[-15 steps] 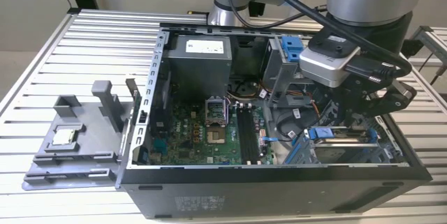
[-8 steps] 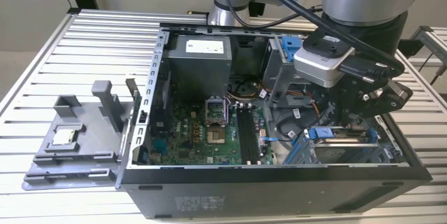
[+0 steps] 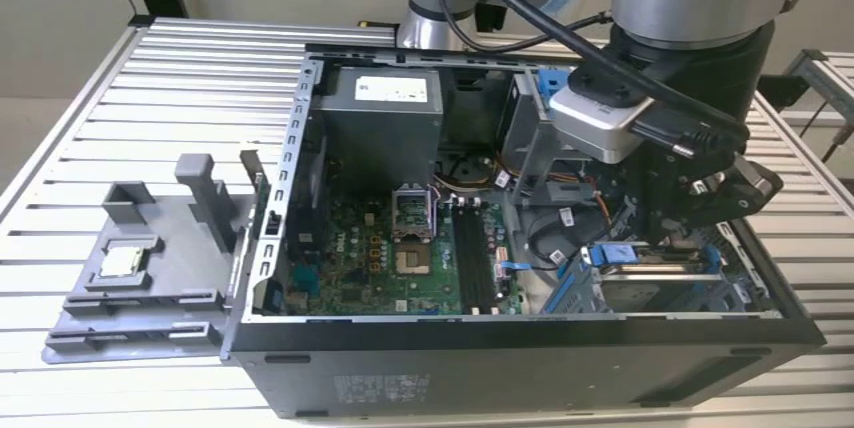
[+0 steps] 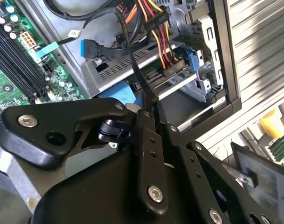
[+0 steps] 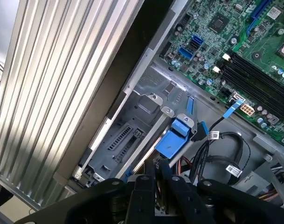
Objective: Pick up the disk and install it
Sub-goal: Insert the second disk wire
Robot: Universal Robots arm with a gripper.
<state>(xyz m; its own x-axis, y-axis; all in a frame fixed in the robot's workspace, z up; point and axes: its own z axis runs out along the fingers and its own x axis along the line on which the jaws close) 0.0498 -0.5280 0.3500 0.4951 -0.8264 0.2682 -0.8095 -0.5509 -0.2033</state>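
The disk (image 3: 658,266) lies flat in the drive bay at the near corner of the open computer case, on the exterior view's right. Its silver-grey metal is framed by a bright blue bracket (image 3: 611,254). My gripper (image 3: 667,233) hangs right above it, its black fingers (image 4: 148,105) pressed together. In the first wrist view the gripper (image 5: 156,171) has its tips just behind the blue bracket (image 5: 172,140), and I cannot tell whether they touch it. The gripper's body hides most of the disk in both wrist views.
The motherboard (image 3: 387,248) and power supply (image 3: 380,98) fill the case. Coloured cables (image 4: 160,32) run to a metal drive cage (image 4: 118,67) beside my fingers. A grey fixture (image 3: 147,278) holding a small square chip (image 3: 123,260) sits on the slatted table (image 3: 174,78).
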